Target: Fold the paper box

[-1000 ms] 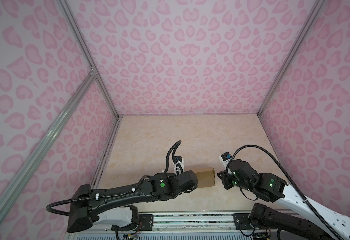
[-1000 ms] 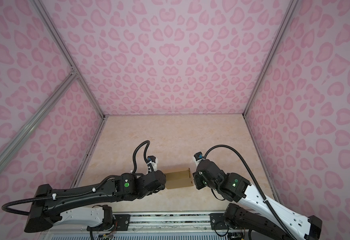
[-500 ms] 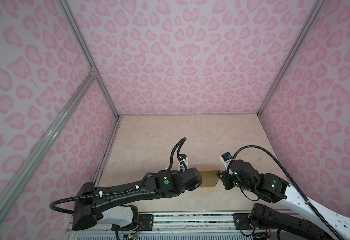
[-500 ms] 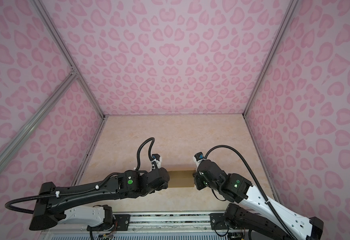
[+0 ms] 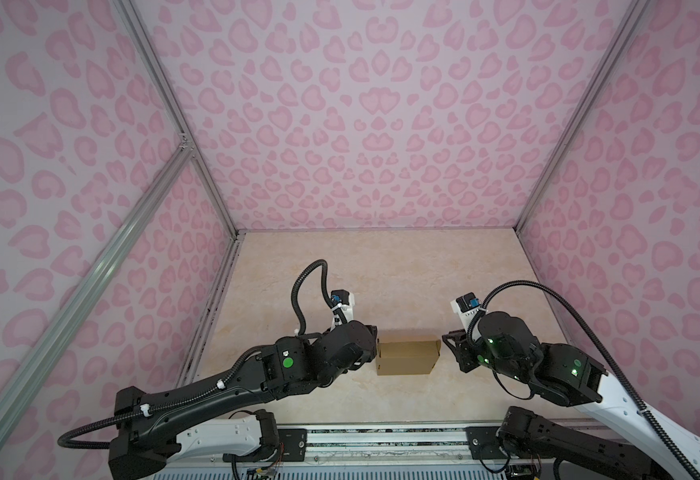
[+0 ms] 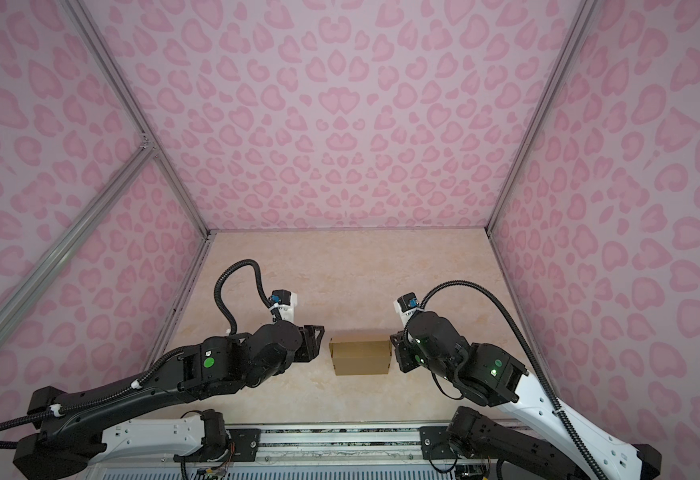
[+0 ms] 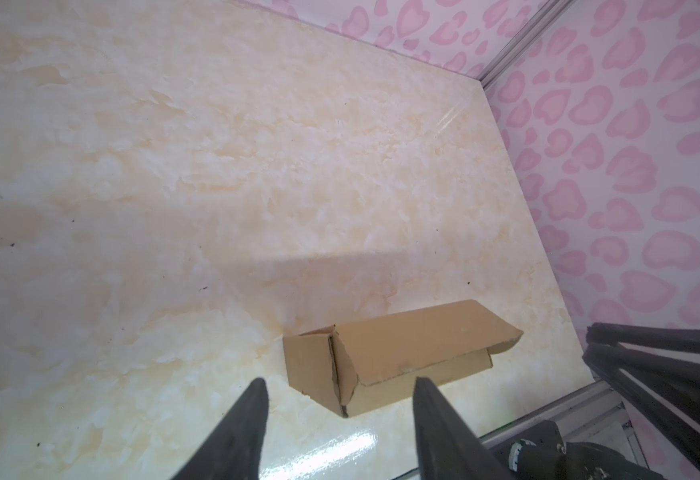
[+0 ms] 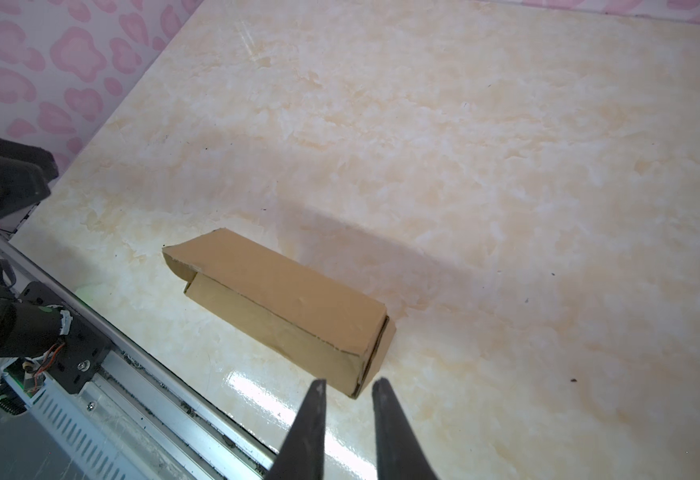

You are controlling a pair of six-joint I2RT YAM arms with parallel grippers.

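One smooth, rectangular kraft paper box (image 5: 407, 357) lies folded.

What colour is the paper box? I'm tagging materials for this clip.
Plain brown kraft, unprinted. The paper box shows best in the right wrist view.

Cream marble-look tabletop (image 5: 381, 270), pink heart-patterned walls (image 5: 360, 124), aluminium frame posts (image 5: 173, 112), front rail (image 5: 381, 440)
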